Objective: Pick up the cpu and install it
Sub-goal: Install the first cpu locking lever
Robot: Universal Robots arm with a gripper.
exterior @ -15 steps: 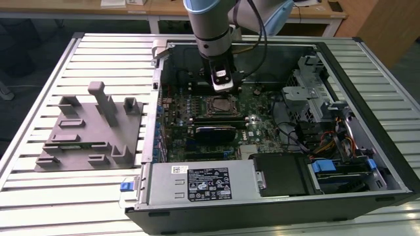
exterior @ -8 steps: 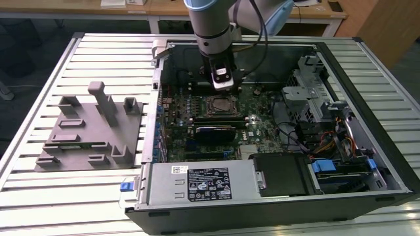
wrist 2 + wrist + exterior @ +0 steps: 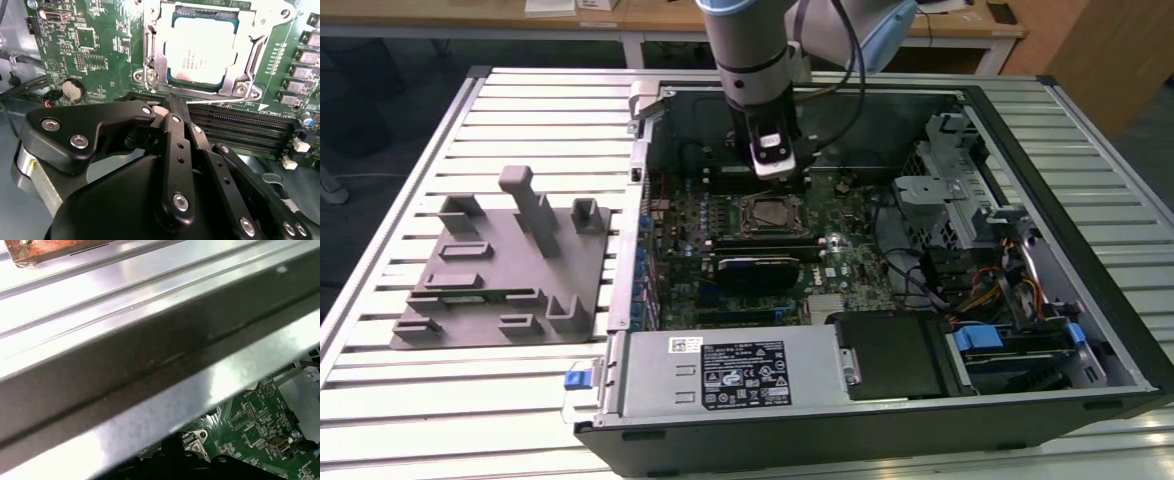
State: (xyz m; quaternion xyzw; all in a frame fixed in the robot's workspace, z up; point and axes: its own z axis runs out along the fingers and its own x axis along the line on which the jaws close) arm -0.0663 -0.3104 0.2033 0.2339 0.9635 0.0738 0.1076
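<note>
I see the cpu (image 3: 199,49) already lying in the socket frame (image 3: 150,60) on the motherboard (image 3: 95,45), silver top up, in the second wrist view. My gripper (image 3: 167,102) hangs at its 6 o'clock side, above the memory slots (image 3: 240,127), fingers drawn together and empty. I judge placement done; whether the frame is latched, I cannot tell.

Exterior view: high, looking down into case (image 3: 1067,330). First wrist view: mostly case wall and table, motherboard only in the corner. Second wrist view: close above motherboard (image 3: 100,45), shared with exterior.
</note>
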